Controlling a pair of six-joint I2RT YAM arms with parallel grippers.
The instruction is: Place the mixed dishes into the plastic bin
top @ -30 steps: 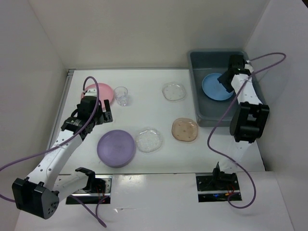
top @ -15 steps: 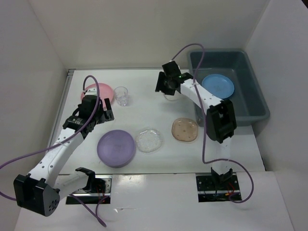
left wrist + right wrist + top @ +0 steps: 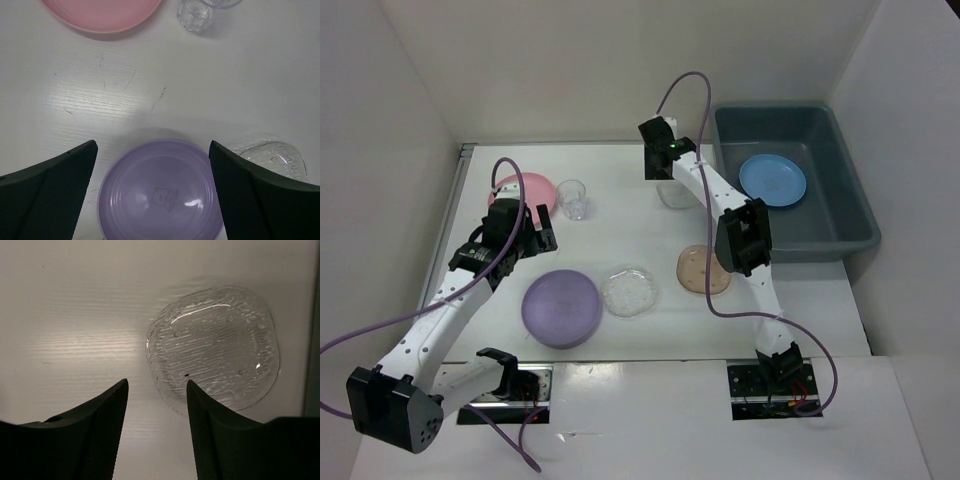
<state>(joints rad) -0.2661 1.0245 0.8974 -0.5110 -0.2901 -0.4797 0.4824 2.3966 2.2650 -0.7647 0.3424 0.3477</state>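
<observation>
Clear glassy plate point(image 3: 212, 347) | on table point(image 3: 75, 315) just beside the plastic bin point(image 3: 850, 235), blue plate point(image 3: 772, 180) inside it | right gripper point(image 3: 156, 390) hovers over plate's edge, jaws spread, empty | next: lower, straddle rim, pinch, carry to bin

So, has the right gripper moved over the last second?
Yes: the right gripper swung left, out of the grey-blue plastic bin, and now hovers over the clear ribbed plate beside it.
</observation>
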